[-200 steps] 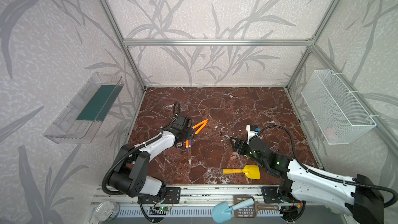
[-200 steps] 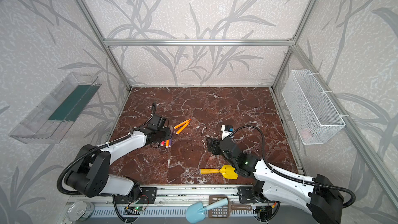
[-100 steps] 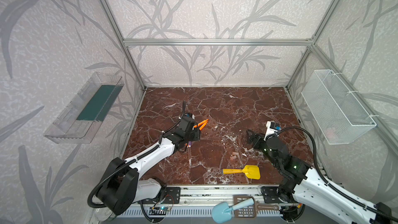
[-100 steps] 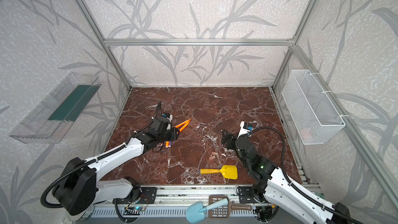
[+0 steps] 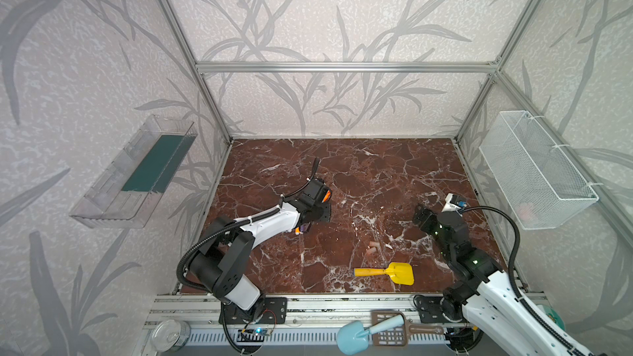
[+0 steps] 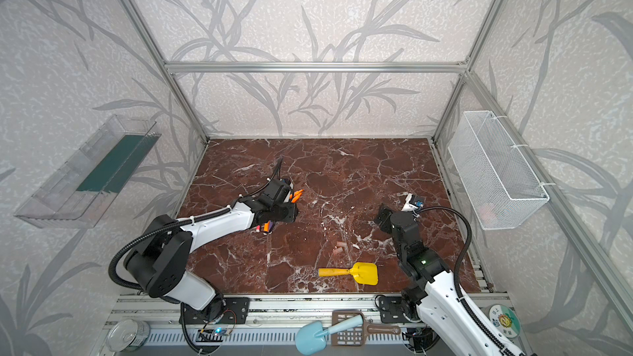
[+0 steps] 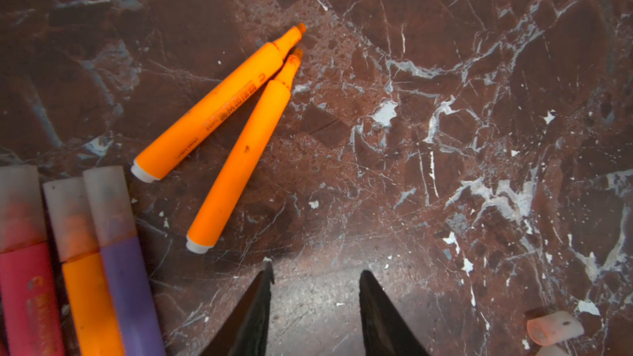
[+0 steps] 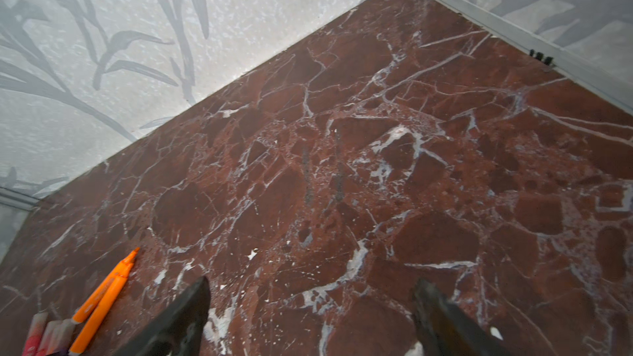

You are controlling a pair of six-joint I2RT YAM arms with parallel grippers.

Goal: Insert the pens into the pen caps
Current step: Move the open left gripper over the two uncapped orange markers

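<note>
Red marble tabletop (image 5: 376, 166), left hand (image 7: 315, 270) partly apart, empty, right hand (image 8: 311, 282) wide apart, empty.

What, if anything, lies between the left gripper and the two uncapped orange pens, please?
Nothing visible does. In the left wrist view, only bare marble lies between the left gripper and the nearer uncapped orange pen; the three capped pens lie off to the side, clear of that path.
</note>
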